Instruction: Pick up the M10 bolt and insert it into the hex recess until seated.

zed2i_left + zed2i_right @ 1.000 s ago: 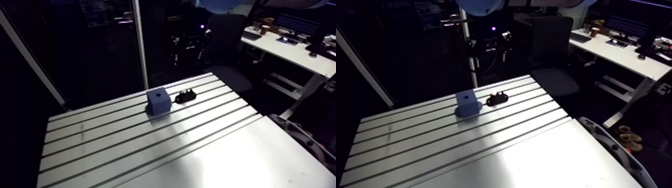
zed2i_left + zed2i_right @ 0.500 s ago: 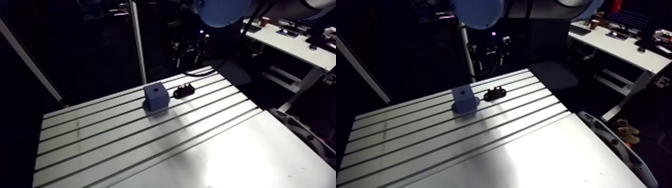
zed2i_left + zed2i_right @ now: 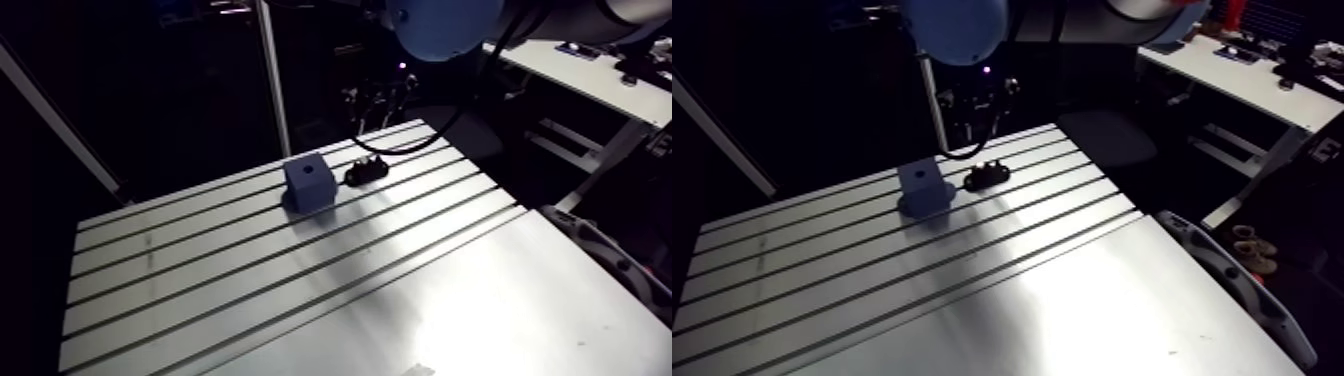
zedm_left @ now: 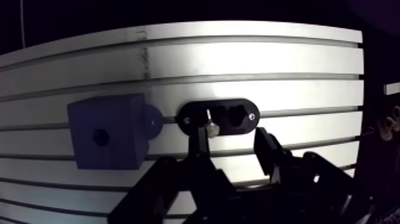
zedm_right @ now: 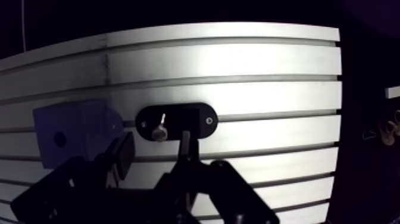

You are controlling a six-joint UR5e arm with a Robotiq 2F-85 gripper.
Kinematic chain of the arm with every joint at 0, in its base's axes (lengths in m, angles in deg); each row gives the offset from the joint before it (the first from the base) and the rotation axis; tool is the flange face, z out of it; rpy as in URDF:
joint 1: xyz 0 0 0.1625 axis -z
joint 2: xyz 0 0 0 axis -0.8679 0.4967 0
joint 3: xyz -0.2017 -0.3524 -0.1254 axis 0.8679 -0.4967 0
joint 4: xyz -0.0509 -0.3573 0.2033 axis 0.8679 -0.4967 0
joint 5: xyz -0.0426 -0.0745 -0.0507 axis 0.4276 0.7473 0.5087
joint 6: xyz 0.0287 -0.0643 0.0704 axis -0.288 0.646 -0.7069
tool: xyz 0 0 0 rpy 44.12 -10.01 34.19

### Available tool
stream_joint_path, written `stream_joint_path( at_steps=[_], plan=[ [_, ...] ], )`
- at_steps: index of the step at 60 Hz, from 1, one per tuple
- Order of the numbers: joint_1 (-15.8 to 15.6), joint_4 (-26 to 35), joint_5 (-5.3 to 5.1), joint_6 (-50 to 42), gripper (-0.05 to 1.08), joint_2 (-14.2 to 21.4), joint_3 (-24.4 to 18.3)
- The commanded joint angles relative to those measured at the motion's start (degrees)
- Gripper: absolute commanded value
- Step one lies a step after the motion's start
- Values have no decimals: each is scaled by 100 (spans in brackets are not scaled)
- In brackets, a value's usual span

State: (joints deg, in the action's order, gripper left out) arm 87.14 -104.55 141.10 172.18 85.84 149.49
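Over the far part of the bench [image 4: 280,59], the hand [image 4: 233,146] hangs with its two dark fingers [image 4: 200,143] spread wide and nothing gripped between them. From the wrist view, just ahead of the fingertips, a black oval holder [image 4: 219,116] lies flat on the slotted metal. The bolt [image 4: 211,126], small and silvery, rests in the end of that holder nearer the blue block, right in front of one fingertip and clear of it. The other finger stands apart at the holder's opposite end.

Just beside the holder, with a narrow strip of bench between them, sits the blue block [image 4: 107,131], a squat cube with a rounded foot poking out toward the holder. A small dark recess [image 4: 101,138] opens in its top face; its outline is too small to make out.

From the arm view, the block [image 3: 308,183] sits left of the holder [image 3: 366,170], both close to the far edge, and the wide near stretch of the bench gleams under the light.
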Motion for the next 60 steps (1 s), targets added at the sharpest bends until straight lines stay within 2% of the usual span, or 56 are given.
stream_joint_path(
  at_steps=[1,14,28,60],
  plan=[
    [-10,-107,-26,-9,49,-41,54],
    [-19,-107,-27,-16,49,-88,97],
    [-19,-150,-27,-41,56,-174,158],
    [-37,-232,0,-77,56,-280,228]
  ],
)
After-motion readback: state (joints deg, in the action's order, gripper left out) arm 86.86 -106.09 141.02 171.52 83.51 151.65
